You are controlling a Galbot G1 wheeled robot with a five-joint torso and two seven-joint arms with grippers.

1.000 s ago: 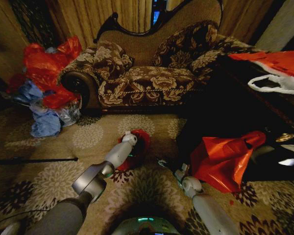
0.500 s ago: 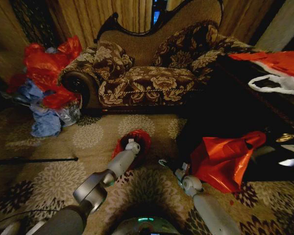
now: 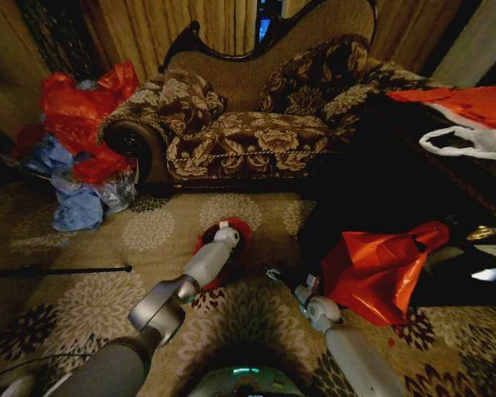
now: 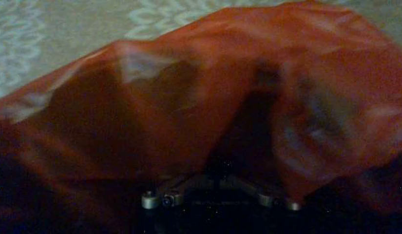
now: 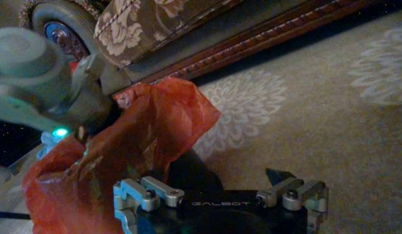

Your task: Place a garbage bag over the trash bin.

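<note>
**Left arm at the red bag, right gripper waiting just beside it**

The left gripper (image 3: 228, 234) sits at the top of the garbage bag (image 3: 231, 248), its arm reaching forward over the flowered carpet (image 3: 140, 231). In the left wrist view the crinkly red plastic billows right against the gripper body, hiding the fingertips, so though they are shut I cannot tell whether they pinch the film.

The right gripper (image 5: 214, 178) hangs low just beside the same bag, on the robot's right of it. In the right wrist view one finger (image 5: 280, 175) stands free over the carpet while the other shows beside the red plastic; the gripper is open and does not grip the bag. A dark, rounded shape under the bag there looks like the trash bin (image 5: 191, 170), with the bag draped on and around it.

Beyond the left gripper stands one patterned sofa (image 3: 256, 124). Off to that gripper's left lies one heap of red and blue bags (image 3: 74, 141). Right of the right gripper rests one larger red-orange bag (image 3: 380, 265) with a handle hole.
</note>
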